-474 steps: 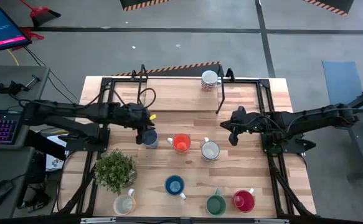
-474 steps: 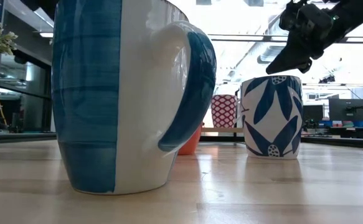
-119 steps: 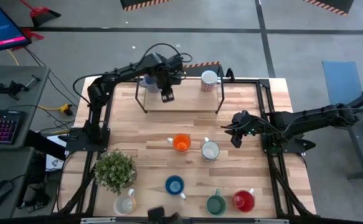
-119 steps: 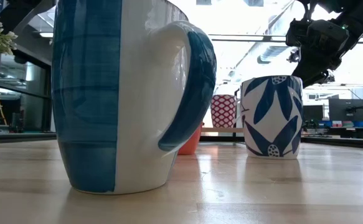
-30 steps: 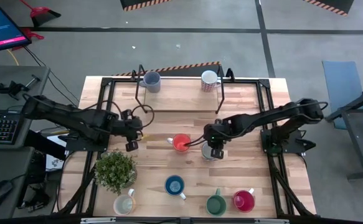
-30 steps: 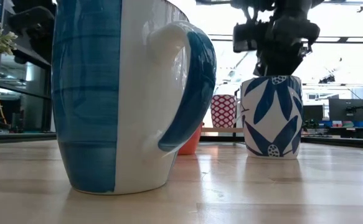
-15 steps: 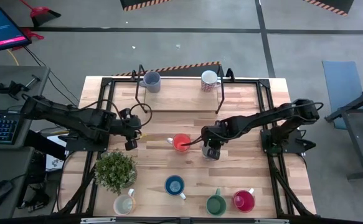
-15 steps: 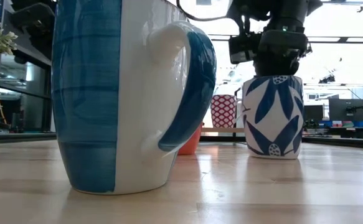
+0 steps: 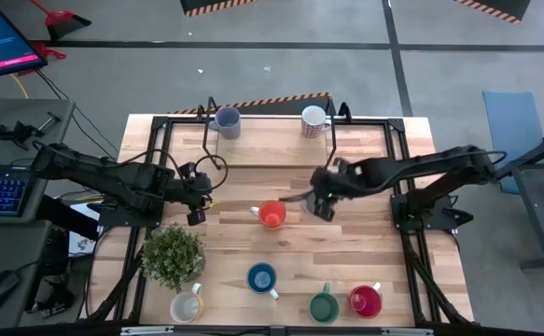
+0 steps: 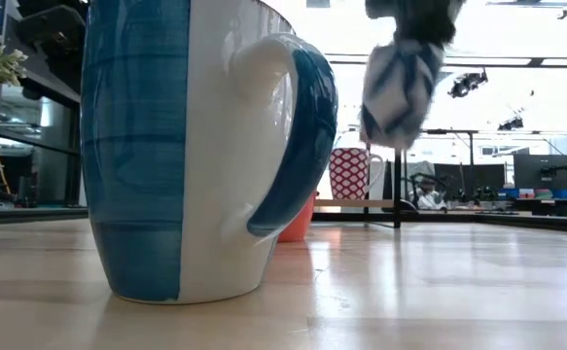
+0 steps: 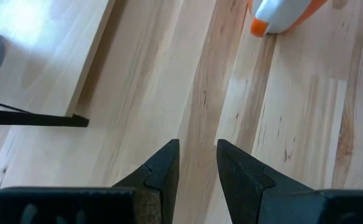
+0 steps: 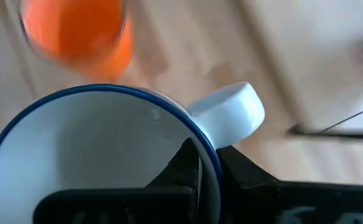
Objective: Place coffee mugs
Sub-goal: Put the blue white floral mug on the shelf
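My right gripper is over the middle of the table, shut on the white mug with the blue flower pattern, which hangs tilted in the air. Just left of it the orange mug stands on its base. My left gripper hovers over bare wood left of the orange mug, fingers slightly open and holding nothing. The blue, green, red and cream mugs stand along the near edge. The grey-blue mug and a red-patterned white mug stand on the far shelf. My right gripper holds the patterned mug by its rim, right beside the handle. One finger is inside the cup and one finger outside, with the wall pinched between them. The fingers come from above. The mug is lifted clear of the table and tilts below them.
A raised wooden shelf on a black frame spans the table's far side. A potted green plant stands near the left front. The big blue mug fills the low view's left. Bare wood lies between the orange mug and the near row.
My right gripper has risen and moved toward the far edge, carrying the patterned mug off the table. The mug stood upright on the wood beside the orange mug half a second ago; now it is lifted clear and tilted. The left arm has also moved.
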Robot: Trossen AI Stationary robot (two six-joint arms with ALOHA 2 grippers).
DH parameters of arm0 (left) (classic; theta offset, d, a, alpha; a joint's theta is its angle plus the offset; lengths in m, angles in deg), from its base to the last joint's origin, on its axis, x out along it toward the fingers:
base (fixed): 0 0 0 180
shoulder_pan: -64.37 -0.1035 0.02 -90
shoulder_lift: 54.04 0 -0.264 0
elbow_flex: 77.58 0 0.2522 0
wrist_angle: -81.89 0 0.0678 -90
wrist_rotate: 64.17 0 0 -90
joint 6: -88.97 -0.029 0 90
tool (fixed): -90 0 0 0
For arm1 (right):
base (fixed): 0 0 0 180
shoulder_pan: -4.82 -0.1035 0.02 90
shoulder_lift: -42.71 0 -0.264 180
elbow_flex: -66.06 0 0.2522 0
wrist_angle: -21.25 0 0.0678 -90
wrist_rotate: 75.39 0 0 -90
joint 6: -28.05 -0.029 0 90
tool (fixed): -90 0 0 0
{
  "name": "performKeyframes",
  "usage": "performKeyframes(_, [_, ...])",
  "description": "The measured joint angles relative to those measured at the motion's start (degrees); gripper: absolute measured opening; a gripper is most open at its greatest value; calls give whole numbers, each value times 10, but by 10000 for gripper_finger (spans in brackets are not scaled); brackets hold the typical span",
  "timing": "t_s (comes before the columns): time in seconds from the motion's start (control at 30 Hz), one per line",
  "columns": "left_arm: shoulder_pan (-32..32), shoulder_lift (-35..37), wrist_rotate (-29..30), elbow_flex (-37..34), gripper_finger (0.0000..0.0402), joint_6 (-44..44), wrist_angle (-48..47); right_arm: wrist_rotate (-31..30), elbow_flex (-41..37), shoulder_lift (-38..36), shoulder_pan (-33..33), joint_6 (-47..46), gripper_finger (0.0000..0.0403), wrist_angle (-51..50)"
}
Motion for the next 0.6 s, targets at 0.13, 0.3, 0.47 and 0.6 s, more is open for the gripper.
performKeyframes(0.13, [0,0,0,0,99,0,0,-55,73,-12,27,60,2,5])
performKeyframes(0.3, [0,0,0,0,99,0,0,-34,163,26,104,149,1,16])
performKeyframes(0.47, [0,0,0,0,99,0,1,24,248,98,191,219,1,14])
performKeyframes(0.6, [0,0,0,0,99,-1,2,72,317,171,247,265,1,12])
